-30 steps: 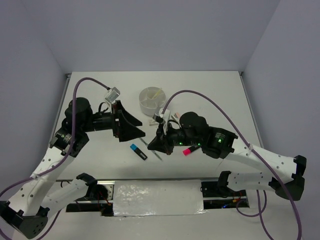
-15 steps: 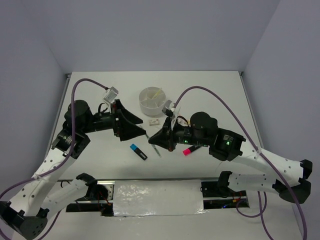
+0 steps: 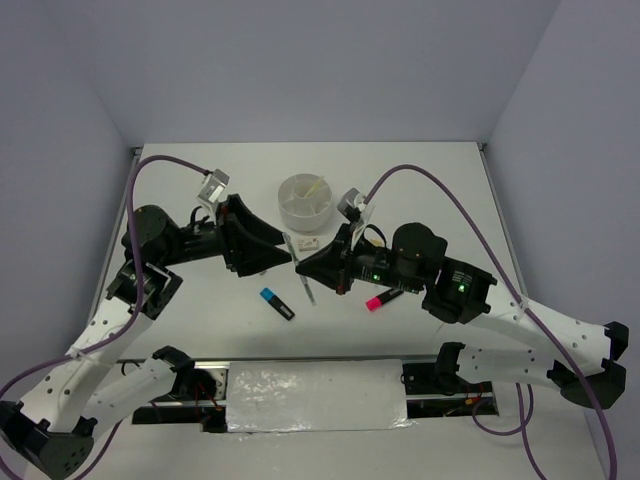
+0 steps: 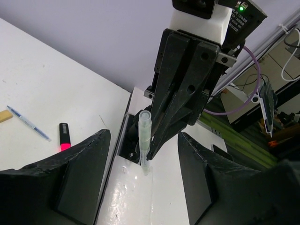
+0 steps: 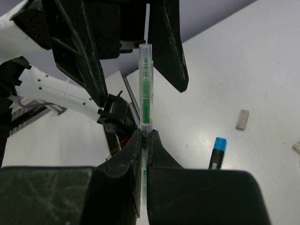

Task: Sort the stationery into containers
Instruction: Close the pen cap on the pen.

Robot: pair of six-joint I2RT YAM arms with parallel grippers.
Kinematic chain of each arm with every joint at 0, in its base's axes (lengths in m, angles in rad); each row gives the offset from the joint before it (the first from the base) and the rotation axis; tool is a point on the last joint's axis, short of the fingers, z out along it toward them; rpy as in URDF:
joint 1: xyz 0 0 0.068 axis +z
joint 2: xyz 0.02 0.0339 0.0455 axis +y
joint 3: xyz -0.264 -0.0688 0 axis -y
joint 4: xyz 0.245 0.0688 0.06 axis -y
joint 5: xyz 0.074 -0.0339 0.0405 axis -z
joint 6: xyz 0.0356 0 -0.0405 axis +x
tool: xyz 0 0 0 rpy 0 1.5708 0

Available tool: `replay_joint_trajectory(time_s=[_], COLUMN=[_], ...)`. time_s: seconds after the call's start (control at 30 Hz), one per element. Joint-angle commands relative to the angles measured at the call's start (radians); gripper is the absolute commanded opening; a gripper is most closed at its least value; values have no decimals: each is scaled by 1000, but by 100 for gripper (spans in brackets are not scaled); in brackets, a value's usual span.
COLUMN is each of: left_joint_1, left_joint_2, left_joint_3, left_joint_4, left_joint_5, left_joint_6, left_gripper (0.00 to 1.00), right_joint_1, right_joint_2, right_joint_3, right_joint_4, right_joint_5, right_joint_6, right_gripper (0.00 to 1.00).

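Note:
My right gripper is shut on a thin green pen and holds it above the table, pointing at the left arm. My left gripper is open, its fingers standing either side of the pen's free end without touching it. In the left wrist view the pen sits between my wide-open left gripper. The round white cup stands behind, a yellow pen in it. A blue-and-black highlighter and a pink-and-black highlighter lie on the table.
A small beige eraser lies in front of the cup; it also shows in the right wrist view. A light-blue pen lies near the pink highlighter. The table's near edge carries a shiny plate.
My right gripper has lifted the green pen off the table and turned it toward the left arm. My left gripper has risen a little, so its open fingers now flank the pen's end.

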Motion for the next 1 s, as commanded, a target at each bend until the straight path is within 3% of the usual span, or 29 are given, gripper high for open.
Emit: replay_joint_trajectory(time_s=[0.0, 0.27, 0.3, 0.37, 0.4, 0.5, 0.57, 0.6, 0.7, 0.87, 0.9, 0.97], left_joint_1=[-18, -52, -53, -56, -55, -56, -58, -58, -59, -62, -61, -64], left_joint_2=[7, 21, 21, 24, 27, 32, 32, 33, 20, -2, -3, 0], left_joint_3=[6, -9, -9, -6, -5, -3, -6, -9, -18, -32, -35, -34], left_joint_4=[77, 103, 105, 102, 100, 91, 97, 117, 152, 220, 229, 238], left_joint_5=[18, -8, -10, -16, -18, -25, -16, -4, 25, 85, 96, 104], left_joint_6=[-1, 4, 6, 9, 13, 19, 15, 13, 22, 50, 50, 50], left_gripper=[71, 51, 40, 31, 18, 0, 0, 0, 0, 0, 0, 0], right_joint_1=[9, 9, 9, 9, 11, 9, 9, 6, 5, 0, 0, 0], right_joint_2=[-9, 12, 15, 15, 14, 12, 11, 11, 15, 57, 61, 70], right_joint_3=[7, 15, 15, 9, 7, -2, -9, -12, -32, -25, -25, -22], right_joint_4=[92, 115, 117, 125, 128, 134, 140, 143, 148, 137, 140, 146], right_joint_5=[18, -2, -3, -7, -8, -19, -37, -48, -108, -194, -197, -197], right_joint_6=[20, 32, 34, 35, 38, 41, 40, 38, 32, 35, 35, 35], right_gripper=[0, 0, 0, 0, 0, 0, 2, 24, 59, 60, 50, 40])
